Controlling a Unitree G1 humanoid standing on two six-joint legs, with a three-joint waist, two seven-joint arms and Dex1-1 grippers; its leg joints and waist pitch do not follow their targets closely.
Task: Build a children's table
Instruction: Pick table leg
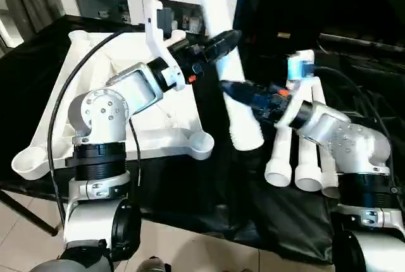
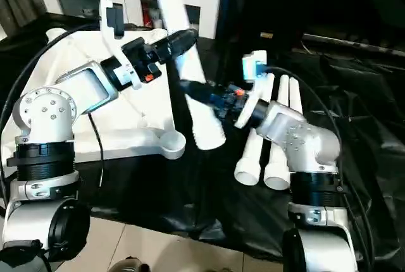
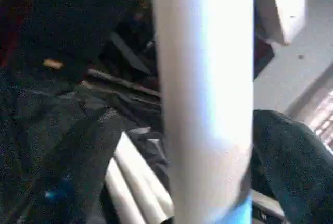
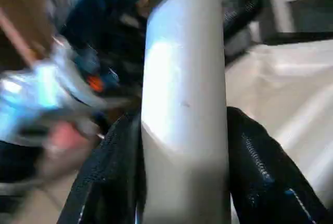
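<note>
Black-draped desk [image 1: 209,202] carries the upturned top [image 1: 126,126] and three spare legs [image 1: 300,158]. Right fingers [image 4: 260,166] clamp a fourth leg [image 1: 231,88], held tilted above the desk. Left fingers [image 1: 224,39] touch it higher up, spread wide; both forearms angle inward.

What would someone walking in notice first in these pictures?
First, the long round tapered white plastic leg, held up steeply between both arms in mid scene: the right gripper clasps it near its wide end, and the left gripper is at it higher up. Left of it, the white rectangular plastic tabletop lies ribbed side up on the black cloth. Three more white legs lie on the right.
</note>
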